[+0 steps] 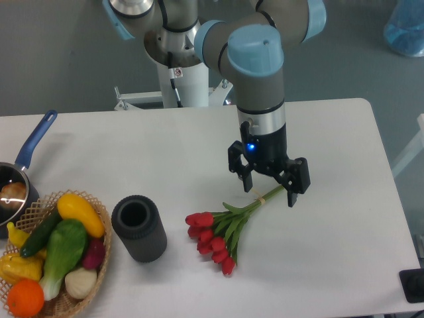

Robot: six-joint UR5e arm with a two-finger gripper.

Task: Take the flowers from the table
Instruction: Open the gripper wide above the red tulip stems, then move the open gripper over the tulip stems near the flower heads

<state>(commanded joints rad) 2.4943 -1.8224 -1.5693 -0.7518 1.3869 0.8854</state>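
The flowers [218, 233] lie on the white table [331, 199], red tulip buds toward the front left, pale green stems running up to the right. My gripper [269, 191] hangs over the stem end with its two dark fingers spread, one on each side of the stems. The jaws stand open and do not hold the stems. The stem tips are partly hidden behind the gripper.
A dark grey cylindrical cup [138, 228] stands left of the flowers. A wicker basket [99, 262] of vegetables sits at the front left corner. A blue-handled pot [20, 179] is at the left edge. The table's right edge is near.
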